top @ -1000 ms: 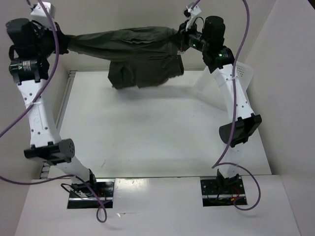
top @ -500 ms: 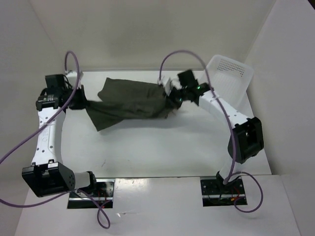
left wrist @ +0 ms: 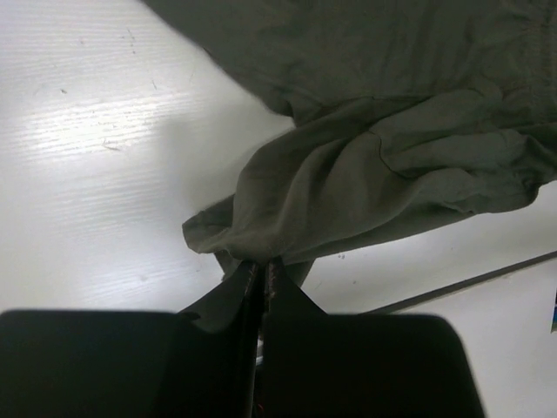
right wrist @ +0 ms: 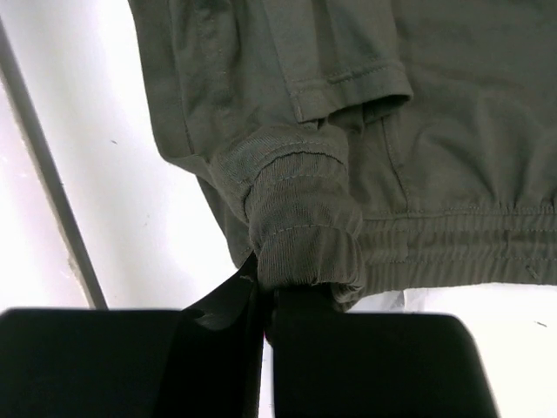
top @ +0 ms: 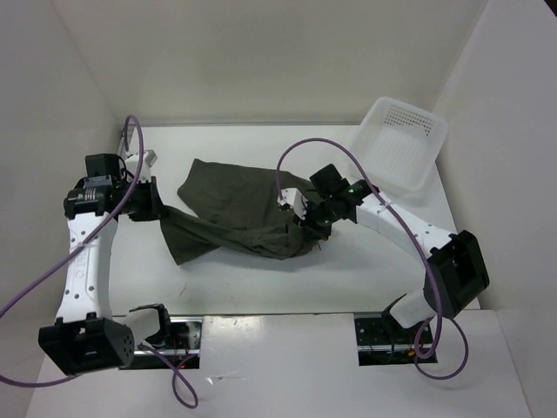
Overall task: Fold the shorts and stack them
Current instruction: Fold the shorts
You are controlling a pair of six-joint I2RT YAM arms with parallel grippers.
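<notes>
The dark olive-green shorts (top: pixel 239 213) lie rumpled across the middle of the table. My left gripper (top: pixel 157 205) is shut on their left edge; in the left wrist view the jaws pinch a bunched fold of the shorts (left wrist: pixel 365 174) at the left gripper (left wrist: pixel 262 264). My right gripper (top: pixel 311 222) is shut on the right end; in the right wrist view the ribbed waistband of the shorts (right wrist: pixel 300 226) is clamped at the right gripper (right wrist: pixel 268 287). My right gripper is fairly low over the table, my left one higher.
A white perforated basket (top: pixel 402 144) stands tilted at the back right corner. White walls enclose the table on the left, back and right. The table's front edge (top: pixel 278 312) runs just ahead of the arm bases.
Both arms have come down and toward the front. The shorts, held stretched high in the air a second ago, now lie on the table, still gripped at both ends.
</notes>
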